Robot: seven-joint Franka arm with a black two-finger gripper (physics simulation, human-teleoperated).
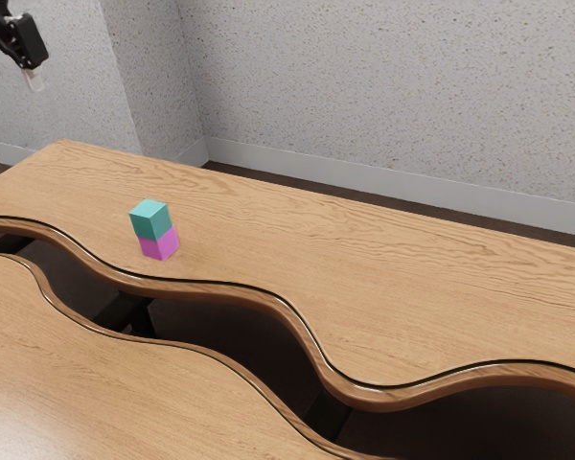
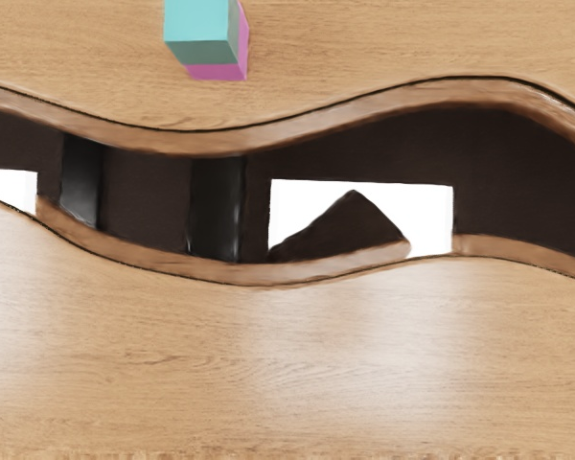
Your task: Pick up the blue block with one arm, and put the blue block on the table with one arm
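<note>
At the exterior view's upper left, my gripper hangs high above the table, partly cut off by the picture's edge; its fingers stand apart and it is open. The blue block, teal in colour, rests on top of a magenta block, well below and away from the hand. In the wrist view the blue block appears at the edge, with part of the magenta block showing beneath it. Nothing is held.
The table's wavy edge borders a dark gap, with a second wooden surface on the other side. Dark supports are visible down in the gap. A speckled wall rises behind the table.
</note>
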